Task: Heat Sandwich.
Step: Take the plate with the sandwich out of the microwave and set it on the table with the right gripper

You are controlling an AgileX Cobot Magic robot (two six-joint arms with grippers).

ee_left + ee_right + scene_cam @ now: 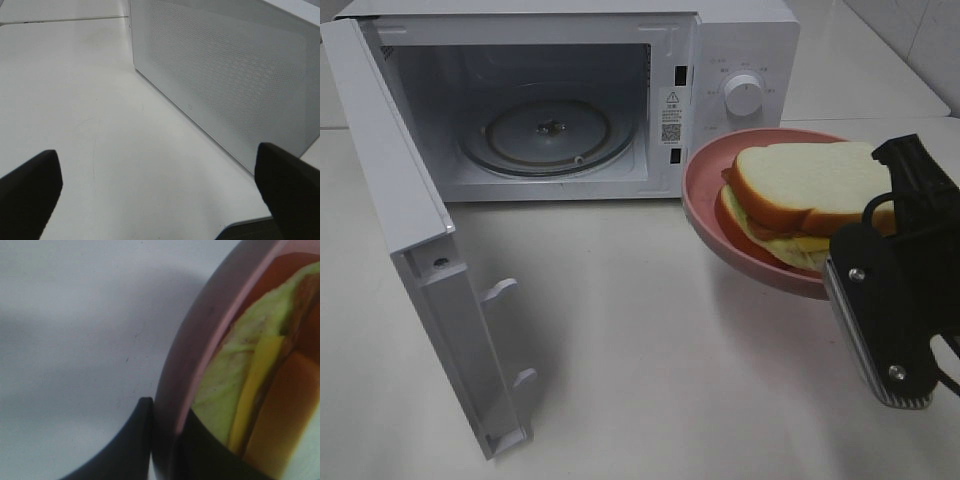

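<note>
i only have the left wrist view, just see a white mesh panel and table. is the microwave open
Observer: Yes, the microwave door is swung wide open; the glass turntable inside is bare.
Operator: where's the sandwich
Observer: The sandwich lies on a pink plate held tilted above the table, right of the microwave.
Operator: who's holding it
Observer: The right end effector is shut on the plate's rim, one finger inside and one outside.
Operator: and my end effector?
Observer: The left end effector is open and empty; the high camera doesn't show it.
</note>
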